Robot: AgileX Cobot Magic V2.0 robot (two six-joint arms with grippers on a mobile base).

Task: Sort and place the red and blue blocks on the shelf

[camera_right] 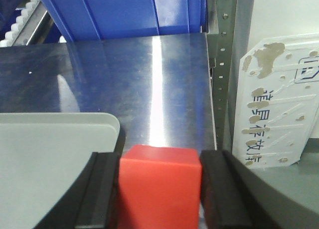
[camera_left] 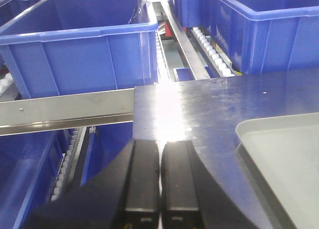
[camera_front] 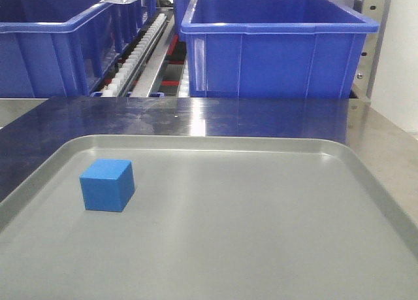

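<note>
The blue block (camera_front: 108,184) sits on the grey tray (camera_front: 261,248) at its left side in the front view. In the right wrist view my right gripper (camera_right: 159,161) is shut on the red block (camera_right: 158,189), held above the steel surface just right of the tray's corner (camera_right: 50,154). In the left wrist view my left gripper (camera_left: 160,156) is shut and empty, over the steel surface's left part, beside the tray (camera_left: 284,159). The shelf's brushed front rail (camera_left: 65,112) runs to the left. Neither gripper shows in the front view.
Large blue bins (camera_front: 274,45) (camera_front: 52,45) stand on the rack behind the steel surface (camera_front: 196,117), with white roller tracks (camera_front: 140,48) between them. A perforated steel upright (camera_right: 224,64) and a worn white label (camera_right: 279,99) stand at the right.
</note>
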